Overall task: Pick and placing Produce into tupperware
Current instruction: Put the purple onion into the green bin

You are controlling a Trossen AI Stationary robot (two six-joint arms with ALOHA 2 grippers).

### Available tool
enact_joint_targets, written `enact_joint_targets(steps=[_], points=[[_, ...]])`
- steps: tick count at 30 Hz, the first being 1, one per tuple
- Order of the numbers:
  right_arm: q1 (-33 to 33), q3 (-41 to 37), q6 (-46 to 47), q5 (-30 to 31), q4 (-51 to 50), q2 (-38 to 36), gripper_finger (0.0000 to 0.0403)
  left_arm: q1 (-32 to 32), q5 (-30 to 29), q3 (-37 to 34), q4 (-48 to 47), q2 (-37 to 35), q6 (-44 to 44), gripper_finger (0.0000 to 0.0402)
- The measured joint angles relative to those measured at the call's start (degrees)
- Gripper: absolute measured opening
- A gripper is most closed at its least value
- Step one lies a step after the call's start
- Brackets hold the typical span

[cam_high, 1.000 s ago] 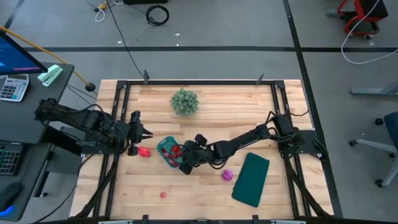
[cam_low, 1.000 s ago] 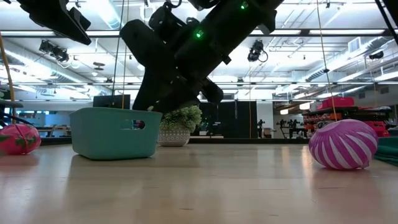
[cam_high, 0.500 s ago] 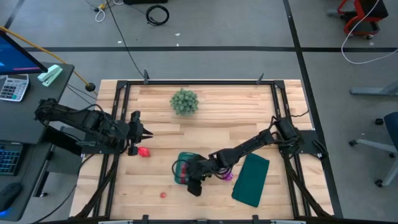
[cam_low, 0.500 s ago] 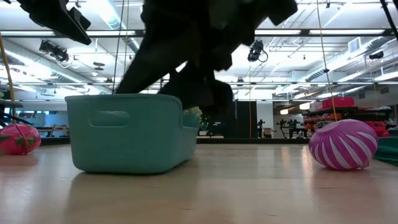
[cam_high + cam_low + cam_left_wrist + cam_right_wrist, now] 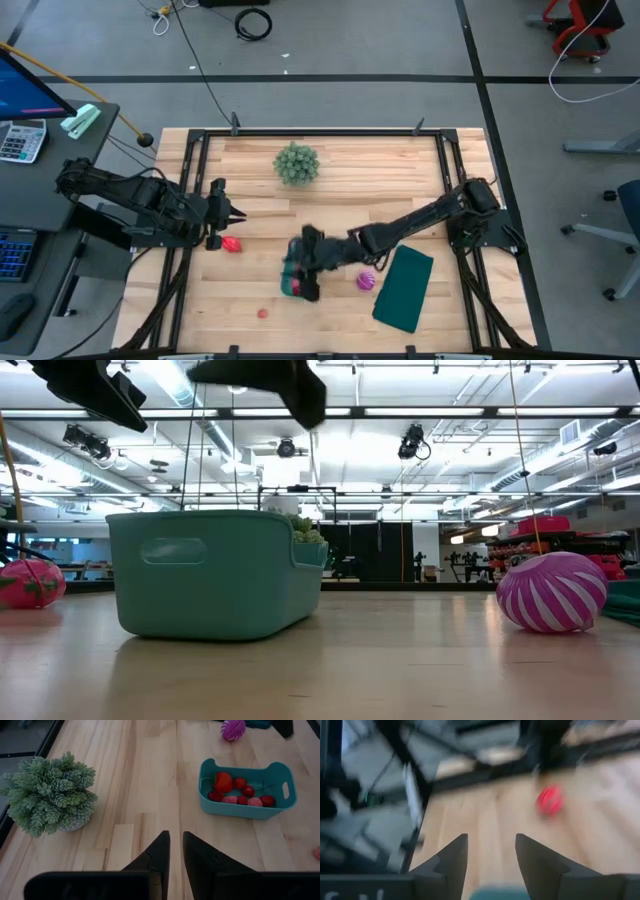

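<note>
Here, teal tupperware (image 5: 247,790) with handle slots, red produce (image 5: 223,782) inside, right pincer (image 5: 491,852) empty, parted, left pincer (image 5: 175,851) closed.

Two dark, near-black jointed arms, matte, built of stubby links with rounded joint housings. Left arm (image 5: 130,205) bulkier at its base, thin black cables looping along the links, ending in a pointed two-prong left pincer (image 5: 232,213). Right arm (image 5: 420,222) slimmer, long straight links, rounded shoulder block at 3 o'clock. Fingers (image 5: 155,857) flat, wedge-shaped, black, tapering to blunt tips from a wide black crossbar. Right pincer (image 5: 490,855) fingers likewise dark angular wedges.
</note>
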Motion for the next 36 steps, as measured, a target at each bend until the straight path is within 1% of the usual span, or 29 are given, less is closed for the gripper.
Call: enact_joint_targets(steps=[3,5,8,11,15,18,21,24,28,33,36], points=[[-1.25,0.07,-0.02,-0.86,-0.36,-1.02,0.0174,-0.02,0.00,0.00,0.00,0.00,0.04,0.0056],[-1.23,0.03,0.36,-2.93,-3.64,-1.45,0.0174,-0.01,0.00,0.00,-0.01,-0.01,0.01,0.0053],[-0.75,-0.02,4.30,-5.97,-9.71,-2.73,0.0180,-0.01,0.00,0.00,-0.17,0.00,0.02,0.0054],[0.26,0.00,10.46,-5.99,-19.09,-4.85,0.0194,-0.02,0.00,0.00,-0.35,-0.02,0.04,0.0057],[2.47,-0.02,21.45,-4.64,-35.84,-7.07,0.0216,-0.01,0.00,0.00,-0.43,0.00,0.12,0.0059],[4.26,0.00,27.56,-4.59,-47.19,-8.75,0.0232,0.00,0.00,0.00,-0.44,-0.02,0.18,0.0054],[6.16,-0.02,35.79,-4.69,-54.94,-8.86,0.0246,0.00,0.00,0.00,-0.44,-0.02,0.65,0.0049],[8.15,-0.04,42.10,-8.12,-55.96,-7.67,0.0260,-0.01,0.00,0.00,-0.46,-0.02,1.66,0.0049],[10.84,-0.15,46.47,-10.90,-56.11,-4.65,0.0279,-0.02,-0.01,0.00,-0.43,-0.02,2.14,0.0054],[11.49,-0.15,46.89,-10.32,-56.69,-2.09,0.0296,0.00,0.00,0.00,-0.46,0.00,2.14,0.0056],[10.86,-0.14,46.47,-7.97,-58.28,-1.83,0.0302,-0.01,0.00,0.00,-0.44,-0.02,2.13,0.0052]])
